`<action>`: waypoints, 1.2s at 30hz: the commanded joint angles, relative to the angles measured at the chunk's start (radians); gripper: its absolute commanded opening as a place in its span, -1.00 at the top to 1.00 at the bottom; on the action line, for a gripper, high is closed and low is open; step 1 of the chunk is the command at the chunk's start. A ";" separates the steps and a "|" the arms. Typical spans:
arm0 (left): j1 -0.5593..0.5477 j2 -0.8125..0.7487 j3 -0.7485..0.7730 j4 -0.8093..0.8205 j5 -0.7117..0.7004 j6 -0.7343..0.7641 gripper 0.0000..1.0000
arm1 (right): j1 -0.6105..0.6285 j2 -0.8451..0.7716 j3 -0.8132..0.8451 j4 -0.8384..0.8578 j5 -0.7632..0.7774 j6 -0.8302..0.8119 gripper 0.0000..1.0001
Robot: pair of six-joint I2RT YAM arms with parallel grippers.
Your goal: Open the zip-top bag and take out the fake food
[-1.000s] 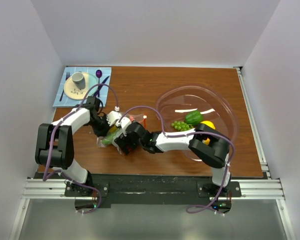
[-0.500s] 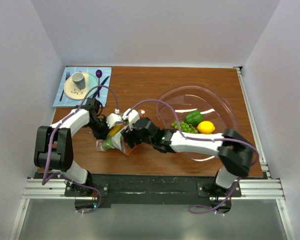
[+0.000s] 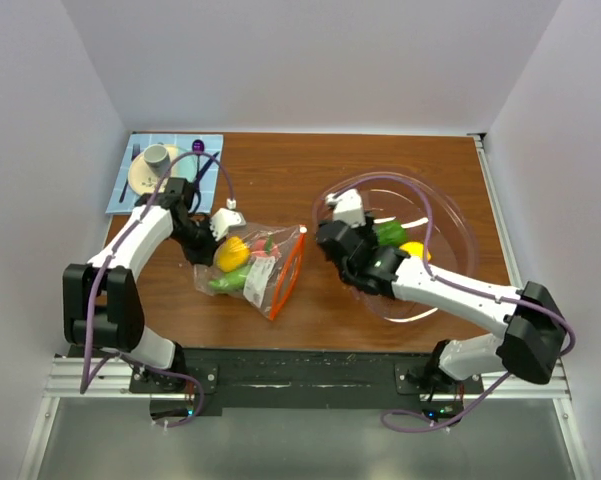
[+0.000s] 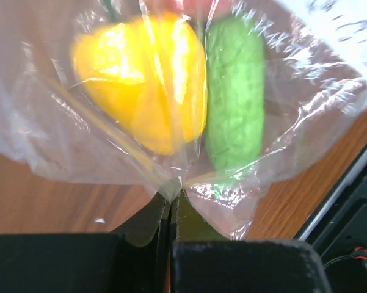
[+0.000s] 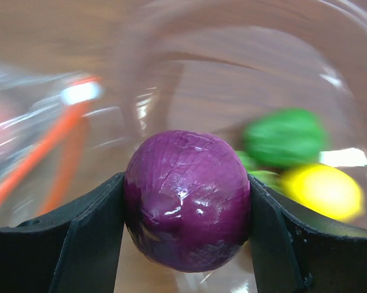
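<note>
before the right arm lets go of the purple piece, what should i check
1. purple piece seated between right gripper fingers: ok
2. right gripper fully inside bowl rim: cannot tell, it is at the left edge
3. landing room beside green pepper and lemon: ok
4. left gripper pinching zip-top bag corner: ok
5. bag emptied: not ok, yellow piece and green piece inside

Rocking white tubular plastic arm links [image 3: 140,237] broken up by chunky black motor joints [image 3: 92,300], same deal left and right. Trailing thin purple cables [image 3: 221,175] in loose loops off the links and down to the black base blocks [image 3: 165,380] on the silver rail. Carrying small white plastic blocks [image 3: 345,208] by the wrists. Finishing off with flat matte-black gripper fingers [image 5: 85,244], squared and plain, kinda dusty-looking up close.
</note>
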 commanded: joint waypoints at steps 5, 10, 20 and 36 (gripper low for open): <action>-0.008 -0.089 0.300 -0.294 0.274 0.010 1.00 | -0.234 0.031 0.007 -0.098 0.107 0.112 -0.29; -0.008 -0.078 0.153 -0.222 0.217 0.010 1.00 | -0.232 0.087 0.061 -0.149 0.093 0.134 -0.97; -0.008 -0.012 -0.025 0.031 0.004 -0.037 1.00 | 0.022 -0.129 -0.033 0.109 0.073 -0.156 -0.97; -0.008 0.129 -0.114 0.254 -0.162 -0.028 1.00 | 0.176 0.180 -0.065 0.388 -0.179 -0.248 -0.19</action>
